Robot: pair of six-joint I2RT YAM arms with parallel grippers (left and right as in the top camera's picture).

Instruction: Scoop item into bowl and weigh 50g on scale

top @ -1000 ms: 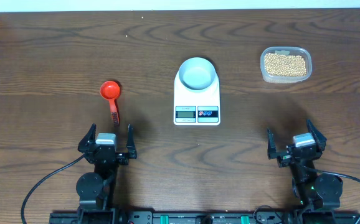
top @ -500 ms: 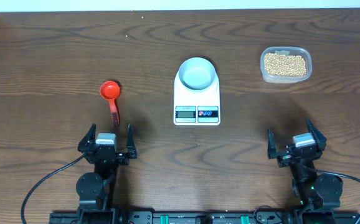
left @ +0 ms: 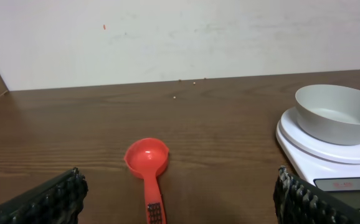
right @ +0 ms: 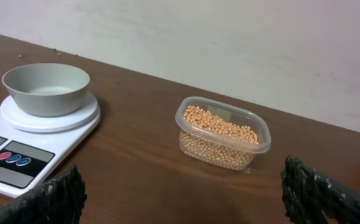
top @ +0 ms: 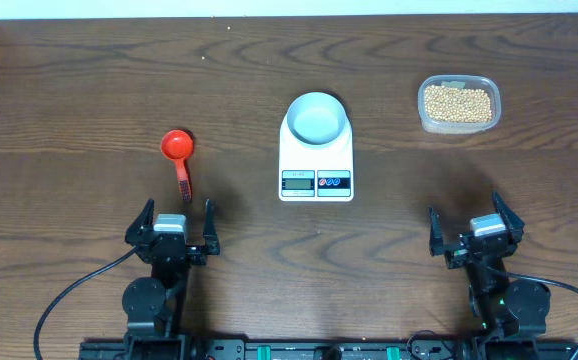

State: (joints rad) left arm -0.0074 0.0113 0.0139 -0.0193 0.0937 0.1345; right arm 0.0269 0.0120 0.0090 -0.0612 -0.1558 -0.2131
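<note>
Currently both arms are parked at the near edge of the dark brown wooden table [top: 69, 80], and neither holds anything.

- Left gripper [top: 178, 212]: jaws spread wide, nothing between them.
- Right gripper [top: 466, 215]: jaws equally wide, also empty.
- Small red plastic scoop [top: 179, 160]: lies flat on the table, directly ahead of the left gripper. Its long axis runs almost straight away from the robot. The round cup is at the far end and the handle end points back toward the open jaws. In the left wrist view the handle [left: 152, 202] sits near the centre line between the two fingers, so judged from this, a straight reach forward with little wrist turn should meet it.
- Small tan-yellow round beans [top: 457, 102]: nearly all in the clear rectangular plastic tub [top: 424, 112], bar a few strays near the table's far edge; the tub is at the far right of the table, ahead of the right gripper and well apart from the scoop.
- Pale blue-white round bowl [top: 317, 117]: empty, seated on the platform of the flat white digital scale [top: 315, 160], centre table, between scoop and tub.

Judgement: the left arm is the nearer to the scoop, but the beans lie across the scale on the right side. No scooping has begun.
</note>
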